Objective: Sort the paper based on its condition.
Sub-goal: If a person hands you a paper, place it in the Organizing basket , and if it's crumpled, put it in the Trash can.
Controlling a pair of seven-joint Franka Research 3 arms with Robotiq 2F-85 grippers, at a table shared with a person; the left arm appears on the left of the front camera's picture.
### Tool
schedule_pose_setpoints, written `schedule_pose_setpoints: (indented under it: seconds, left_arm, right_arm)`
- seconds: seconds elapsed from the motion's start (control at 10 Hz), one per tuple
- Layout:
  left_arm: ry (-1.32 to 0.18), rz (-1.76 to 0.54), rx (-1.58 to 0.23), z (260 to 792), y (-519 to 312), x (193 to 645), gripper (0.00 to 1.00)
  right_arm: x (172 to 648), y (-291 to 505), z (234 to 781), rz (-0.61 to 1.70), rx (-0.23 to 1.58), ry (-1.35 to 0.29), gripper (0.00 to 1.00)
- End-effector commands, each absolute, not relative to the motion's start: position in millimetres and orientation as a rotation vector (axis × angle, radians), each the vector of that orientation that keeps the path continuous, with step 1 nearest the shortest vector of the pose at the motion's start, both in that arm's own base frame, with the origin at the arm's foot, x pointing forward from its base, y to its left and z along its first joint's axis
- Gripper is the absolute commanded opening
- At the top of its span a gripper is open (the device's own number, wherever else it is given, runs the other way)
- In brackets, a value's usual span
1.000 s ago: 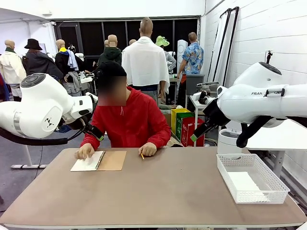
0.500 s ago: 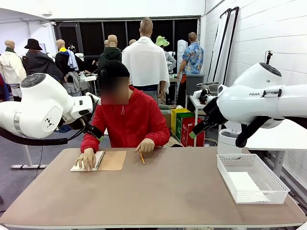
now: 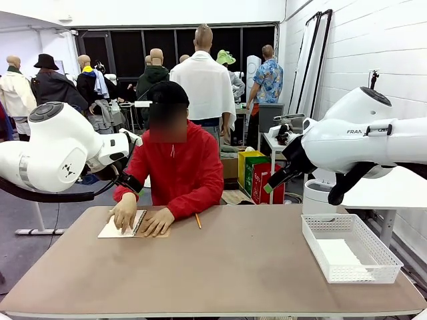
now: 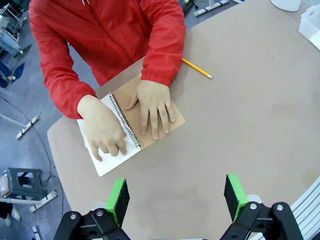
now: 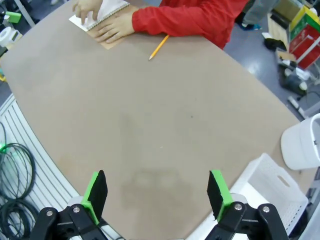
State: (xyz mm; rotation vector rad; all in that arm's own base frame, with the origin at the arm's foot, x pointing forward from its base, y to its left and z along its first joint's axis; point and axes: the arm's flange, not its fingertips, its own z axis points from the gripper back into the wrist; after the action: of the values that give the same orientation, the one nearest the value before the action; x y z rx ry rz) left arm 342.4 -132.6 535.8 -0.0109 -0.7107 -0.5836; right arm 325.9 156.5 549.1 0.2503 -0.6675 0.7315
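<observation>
Both claws are spread wide, holding and touching nothing. The left gripper (image 4: 176,193) hangs over the table (image 4: 240,115) near the notebook (image 4: 176,119) at the far edge, and the right gripper (image 5: 157,192) is over bare tabletop. The paper (image 3: 339,253) looks to lie flat in the basket (image 3: 367,275) by the right edge, its long side running along the basket's.

One hand (image 4: 105,131) and the other hand (image 4: 152,107) hide much of the notebook (image 4: 112,162) from me; the basket (image 4: 311,25) is cut at the edge; I can't count its paper (image 3: 337,253).
</observation>
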Motion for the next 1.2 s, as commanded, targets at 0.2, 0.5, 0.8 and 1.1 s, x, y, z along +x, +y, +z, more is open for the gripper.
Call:
schedule_pose_setpoints:
  seconds: [0.2,0.5,0.8,1.1]
  left_arm:
    - [-0.716,-0.586,-0.012,536.2,-132.4,342.3,1.0]
    - [-0.716,-0.586,-0.012,536.2,-132.4,342.3,1.0]
    - [-0.716,-0.586,-0.012,536.2,-132.4,342.3,1.0]
    - [-0.716,-0.586,-0.012,536.2,-132.4,342.3,1.0]
  right_arm:
    - [324.8,156.2,548.6,0.748,0.251,-0.661,1.0]
    - [324.8,156.2,548.6,0.748,0.251,-0.661,1.0]
    - [324.8,156.2,548.6,0.748,0.251,-0.661,1.0]
    - [324.8,156.2,548.6,0.748,0.251,-0.661,1.0]
